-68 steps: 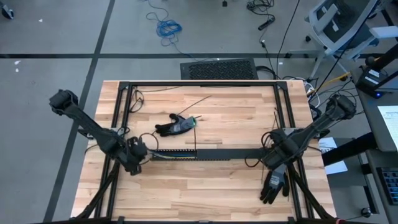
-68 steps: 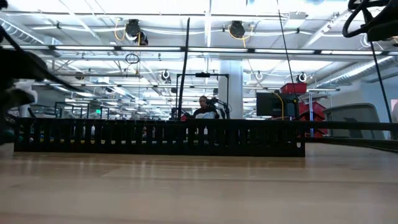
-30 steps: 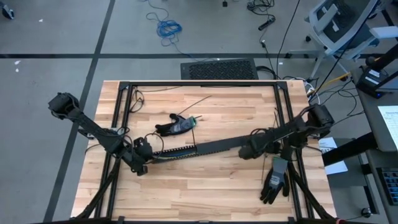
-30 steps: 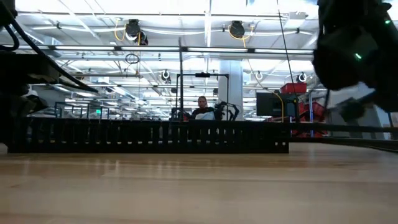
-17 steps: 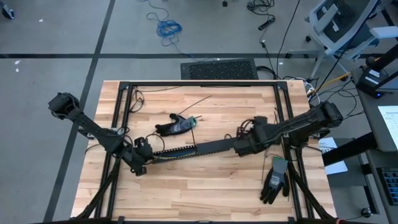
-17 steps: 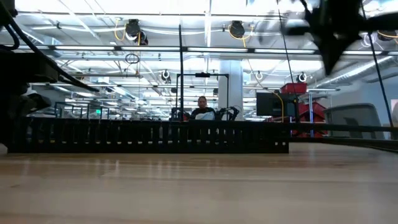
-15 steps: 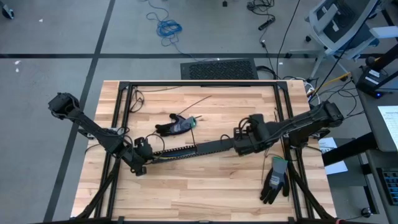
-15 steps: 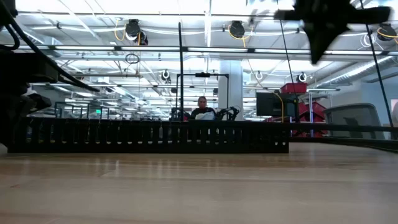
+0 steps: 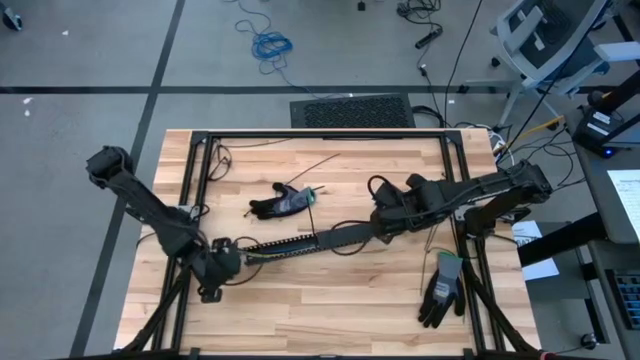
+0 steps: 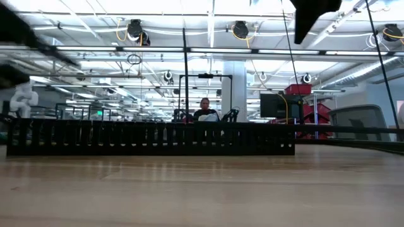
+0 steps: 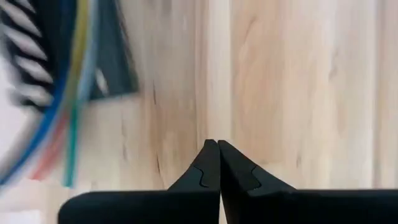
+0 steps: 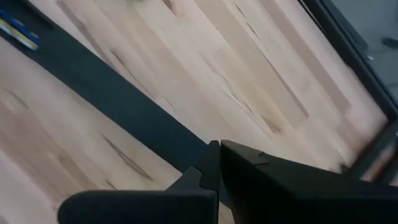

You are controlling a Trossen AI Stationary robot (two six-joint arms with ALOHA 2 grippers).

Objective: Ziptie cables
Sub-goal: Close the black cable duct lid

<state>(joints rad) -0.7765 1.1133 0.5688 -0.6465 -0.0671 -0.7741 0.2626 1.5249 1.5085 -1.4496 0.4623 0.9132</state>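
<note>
The black slotted duct [image 9: 320, 238] [image 10: 151, 139] lies slantwise on the wooden table, its right end nearer the far edge. The cables [image 9: 250, 250] [image 11: 65, 99], thin yellow, green, blue and red wires, come out of its left end. My left gripper [image 9: 208, 285] [image 11: 217, 146] is shut over bare wood, just near-left of that end. My right gripper [image 9: 380, 222] [image 12: 219, 149] is shut and hovers over the duct's right part [image 12: 106, 93]. In the low view it [image 10: 309, 16] is high above the table.
A black glove [image 9: 282, 203] lies on the table beyond the duct, and a second glove [image 9: 440, 290] lies at the near right. A black frame [image 9: 320, 133] with thin black wires borders the table. Bare wood [image 9: 320, 310] lies toward the near edge. A person [image 10: 205, 107] sits far behind.
My right gripper has moved toward the table's left and far edge, above the duct's right end, and has risen. My left gripper has drawn back slightly toward the near edge, away from the duct's left end. Before that second, the duct's right end swung toward the far edge.
</note>
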